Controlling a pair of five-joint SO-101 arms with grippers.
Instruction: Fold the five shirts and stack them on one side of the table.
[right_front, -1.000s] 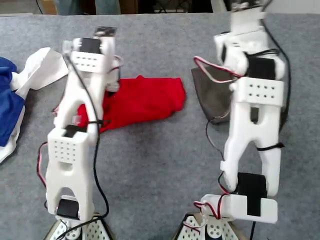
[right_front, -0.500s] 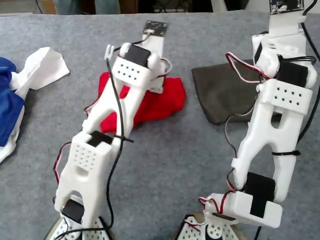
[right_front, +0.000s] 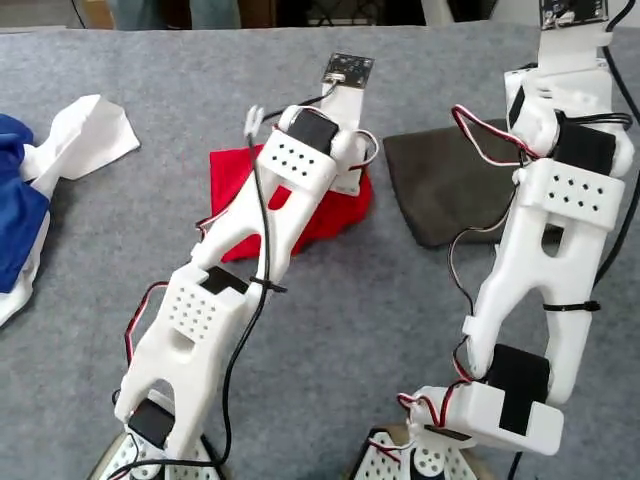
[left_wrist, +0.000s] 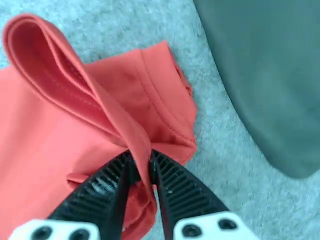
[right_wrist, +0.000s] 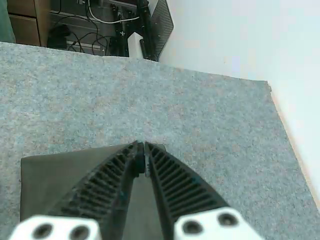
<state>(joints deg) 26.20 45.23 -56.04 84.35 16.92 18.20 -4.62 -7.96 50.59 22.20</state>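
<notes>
Pinching a raised fold of the red shirt (left_wrist: 45, 145), the left gripper (left_wrist: 140, 169) sits just beside the grey shirt (left_wrist: 265, 75); the right gripper (right_wrist: 141, 156) hovers over it, jaws pressed together.

Bare table (right_front: 340, 320) lies open at near middle and far edge. The left arm (right_front: 270, 215) slants over the red shirt (right_front: 232, 175), a narrow gap from the grey shirt (right_front: 440, 190); white shirt (right_front: 85, 135) and blue shirt (right_front: 15, 200) crowd the left.

Red shirt (right_front: 235, 182) lies half-folded beside flat grey shirt (right_front: 432, 190).
</notes>
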